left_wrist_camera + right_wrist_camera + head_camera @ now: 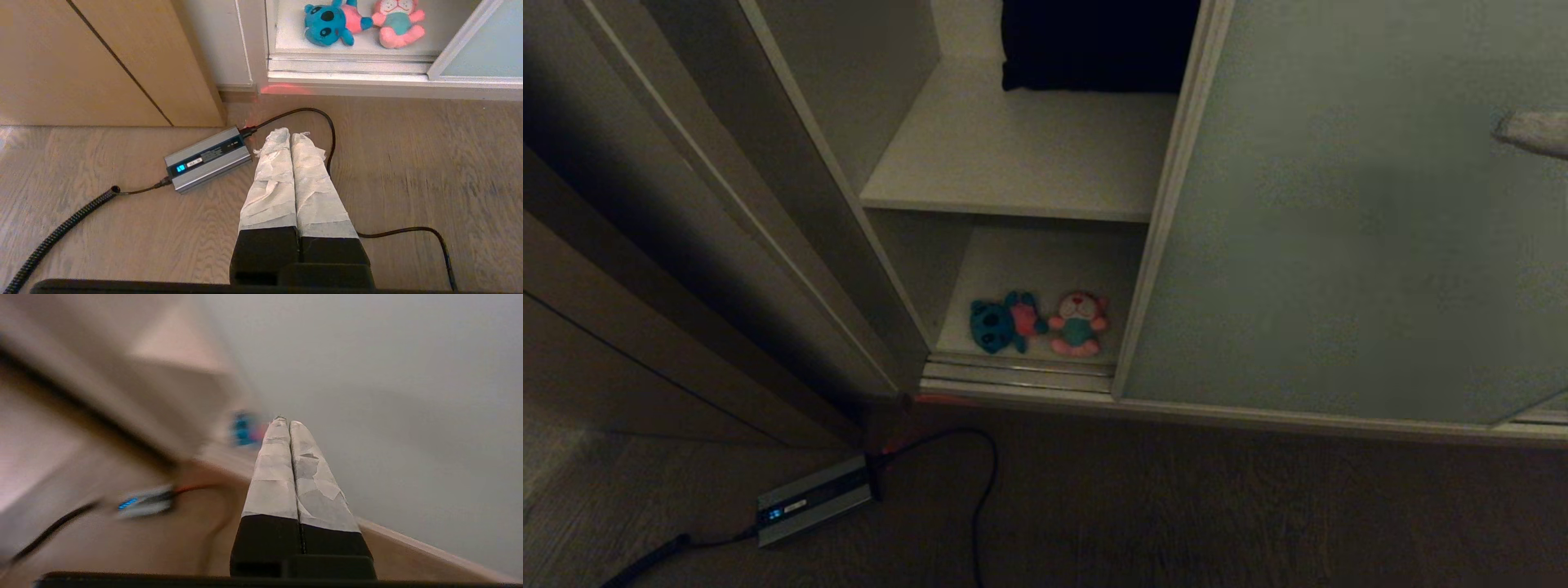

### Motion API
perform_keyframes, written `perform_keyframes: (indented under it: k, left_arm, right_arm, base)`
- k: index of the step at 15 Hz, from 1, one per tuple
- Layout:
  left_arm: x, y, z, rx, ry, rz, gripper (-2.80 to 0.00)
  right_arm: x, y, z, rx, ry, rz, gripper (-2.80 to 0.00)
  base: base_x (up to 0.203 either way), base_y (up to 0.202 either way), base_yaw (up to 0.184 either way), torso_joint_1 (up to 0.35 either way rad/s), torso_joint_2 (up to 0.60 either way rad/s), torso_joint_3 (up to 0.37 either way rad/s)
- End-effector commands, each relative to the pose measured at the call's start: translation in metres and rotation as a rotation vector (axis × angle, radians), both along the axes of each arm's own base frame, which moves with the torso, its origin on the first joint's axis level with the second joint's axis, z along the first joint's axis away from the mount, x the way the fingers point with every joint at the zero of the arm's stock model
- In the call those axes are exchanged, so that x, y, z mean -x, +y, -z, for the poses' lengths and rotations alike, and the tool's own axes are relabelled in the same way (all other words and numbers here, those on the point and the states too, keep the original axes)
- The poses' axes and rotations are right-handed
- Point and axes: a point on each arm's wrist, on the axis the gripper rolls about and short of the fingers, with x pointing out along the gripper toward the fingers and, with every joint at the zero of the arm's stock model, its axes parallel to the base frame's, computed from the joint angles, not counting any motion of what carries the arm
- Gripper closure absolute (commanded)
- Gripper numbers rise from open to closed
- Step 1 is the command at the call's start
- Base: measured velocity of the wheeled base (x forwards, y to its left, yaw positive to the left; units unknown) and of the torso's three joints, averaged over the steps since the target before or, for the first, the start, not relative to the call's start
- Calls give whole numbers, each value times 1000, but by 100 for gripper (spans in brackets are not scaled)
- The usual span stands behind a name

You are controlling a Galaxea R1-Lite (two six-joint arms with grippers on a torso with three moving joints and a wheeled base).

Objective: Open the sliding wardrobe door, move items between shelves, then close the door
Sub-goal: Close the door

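**Kai:** Fingers on both grippers were pressed together, nothing held. Left gripper [291,134] hung low over the floor, parked near the power brick [208,158]. Right gripper [1531,131] showed at the right edge of the head view, in front of the sliding wardrobe door [1339,245].

**Ren:** Door status?

**Kai:** Slid aside to the right, left bay exposed. I'd call the opening step done.

**Ren:** Toys?

**Kai:** Blue plush toy [1001,322] and pink plush toy [1078,323] lay side by side, touching, at the front of the bottom shelf [1045,261]. Upper shelf [1013,155] held only a black cushion [1094,45] at the back. So the transfer looked not yet started; moving both and closing the door were left.

**Ren:** Any readable labels?

**Kai:** Brick had a lit blue indicator and a pale label strip, text too small to read. No brand visible anywhere else.
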Motion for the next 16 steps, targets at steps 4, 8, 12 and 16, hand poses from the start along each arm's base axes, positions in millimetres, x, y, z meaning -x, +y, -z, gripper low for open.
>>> perform_keyframes:
  k: [4, 8, 12, 16]
  left_arm:
    - [0, 0, 0, -1, 1, 0, 0]
    - [0, 0, 0, -1, 1, 0, 0]
    - [0, 0, 0, -1, 1, 0, 0]
    - [0, 0, 0, -1, 1, 0, 0]
  right_arm:
    - [-19, 45, -1, 84, 14, -193, 0]
    - [-58, 71, 2, 141, 29, -165, 0]
    - [-79, 96, -4, 139, 20, -209, 0]
    - [-102, 111, -1, 143, 37, -170, 0]
  base:
    - [0, 0, 0, 0, 0, 0]
    - [0, 0, 0, 0, 0, 0]
    - [0, 0, 0, 0, 0, 0]
    - [0, 0, 0, 0, 0, 0]
